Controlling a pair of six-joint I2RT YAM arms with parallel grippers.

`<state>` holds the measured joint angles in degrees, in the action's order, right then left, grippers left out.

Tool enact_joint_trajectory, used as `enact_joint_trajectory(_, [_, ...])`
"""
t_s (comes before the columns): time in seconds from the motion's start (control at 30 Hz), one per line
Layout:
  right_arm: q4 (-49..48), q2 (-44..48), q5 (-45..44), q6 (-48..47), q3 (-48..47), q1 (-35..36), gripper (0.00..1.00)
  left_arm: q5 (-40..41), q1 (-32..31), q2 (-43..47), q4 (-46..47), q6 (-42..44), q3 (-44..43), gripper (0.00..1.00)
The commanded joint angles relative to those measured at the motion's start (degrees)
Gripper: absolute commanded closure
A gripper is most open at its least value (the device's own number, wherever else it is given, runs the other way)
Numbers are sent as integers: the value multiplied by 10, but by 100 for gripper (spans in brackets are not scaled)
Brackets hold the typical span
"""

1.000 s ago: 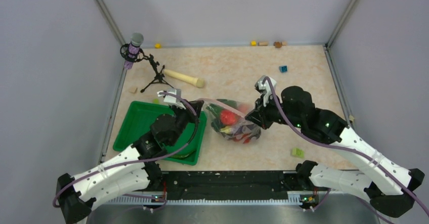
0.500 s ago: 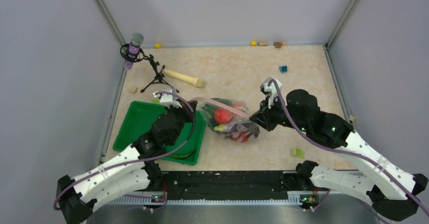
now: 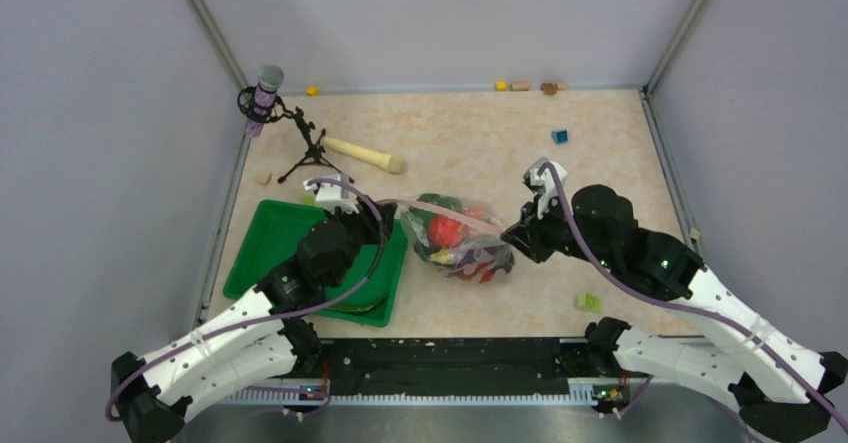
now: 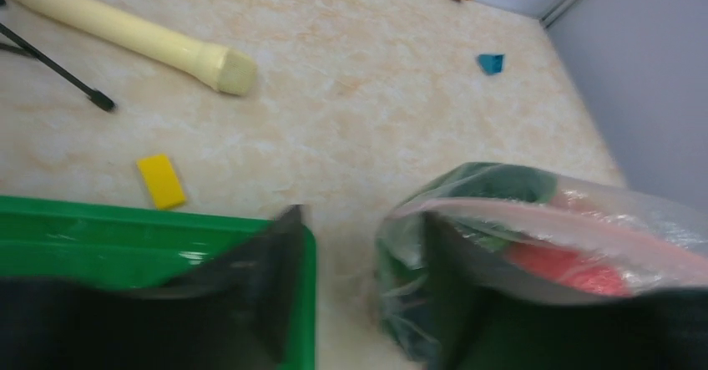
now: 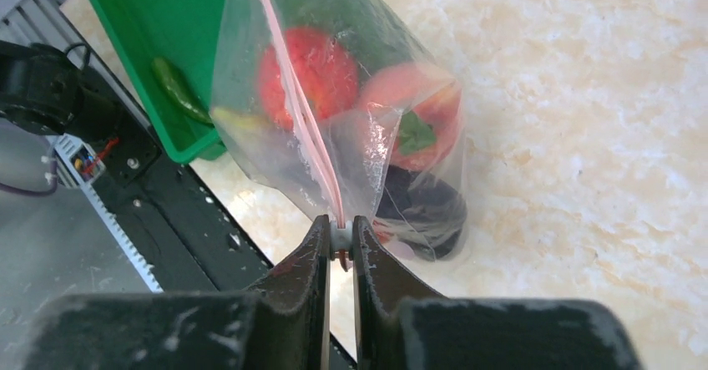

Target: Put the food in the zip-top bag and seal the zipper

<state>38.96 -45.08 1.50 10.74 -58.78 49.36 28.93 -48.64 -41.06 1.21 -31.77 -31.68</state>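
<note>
The clear zip-top bag (image 3: 462, 243) is held up by my right gripper beside the green tray (image 3: 262, 253), holding the food: a red peach (image 5: 317, 69), a strawberry (image 5: 415, 109), green leaves and a dark eggplant (image 5: 427, 210). The pink zipper (image 3: 450, 213) runs across the bag's top. My right gripper (image 3: 512, 235) (image 5: 341, 230) is shut on the zipper's right end, with a small white piece pinched between its tips. My left gripper (image 3: 390, 215) (image 4: 361, 220) is open at the bag's left end; one finger is over the tray corner and the other lies against the bag's side.
A green chili-shaped piece (image 5: 179, 90) lies in the tray. A beige rolling pin (image 3: 362, 154) and a microphone on a tripod (image 3: 268, 93) stand at the back left. Small blocks lie about: blue (image 3: 560, 136), green (image 3: 588, 302), yellow (image 4: 161, 180).
My right gripper has slid to the right along the bag's top, still shut on the zipper. My left gripper, shut before, has opened at the bag's left end.
</note>
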Motion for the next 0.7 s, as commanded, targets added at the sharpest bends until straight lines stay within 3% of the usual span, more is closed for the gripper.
enact_joint_trajectory(0.0, [-4, 17, -17, 11, 20, 0, 76, -36, 25, 13, -71, 43, -45, 13])
enact_joint_trajectory(0.03, [-19, 16, -6, 14, 26, -1, 60, -56, 25, 14, -78, 50, -52, 4])
enact_joint_trajectory(0.13, [-63, 13, -4, 36, 40, -1, 12, -64, 25, 25, -113, 37, -78, 3])
enact_joint_trajectory(0.17, [-72, 12, -8, 44, 42, 0, 4, -62, 25, 32, -119, 36, -83, 3])
enact_joint_trajectory(0.4, [-105, 23, -58, 68, 43, 0, 1, -32, 25, 117, -119, 30, -82, 3])
enact_joint_trajectory(0.6, [-112, 35, -89, 95, 50, -1, 1, 129, 25, 119, -172, -7, -119, 3])
enact_joint_trajectory(0.67, [-105, 39, -124, 114, 52, 0, 1, 151, 25, 109, -189, -13, -128, 3])
